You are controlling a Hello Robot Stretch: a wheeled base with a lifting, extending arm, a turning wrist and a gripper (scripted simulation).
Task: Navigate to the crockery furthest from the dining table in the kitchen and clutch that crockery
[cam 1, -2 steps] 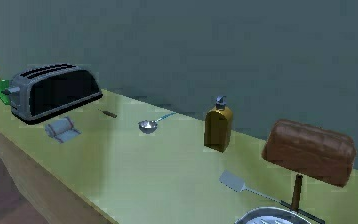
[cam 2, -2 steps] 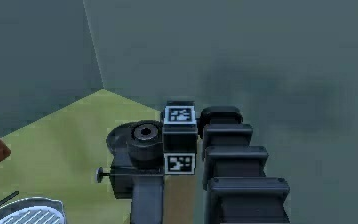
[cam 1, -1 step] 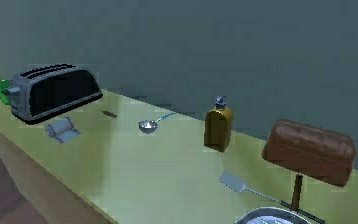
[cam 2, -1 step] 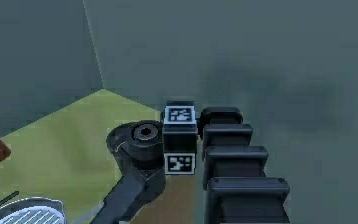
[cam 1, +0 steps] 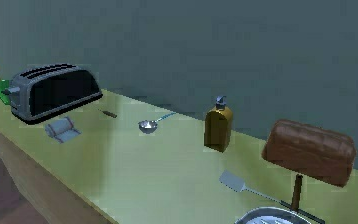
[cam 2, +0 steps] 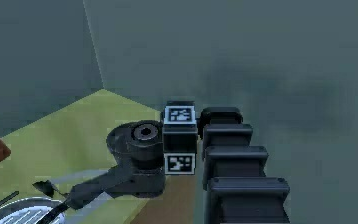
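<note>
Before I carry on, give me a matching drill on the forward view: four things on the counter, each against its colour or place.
Things:
1. toaster
2. bottle
3. loaf
4. spoon

Descriptions:
A. amber, upright, with a dark cap
B. brown, at the forward view's right
C. dark and silver, at the forward view's left
D. silvery, lying flat between toaster and bottle

Pairs: 1-C, 2-A, 3-B, 4-D
</note>
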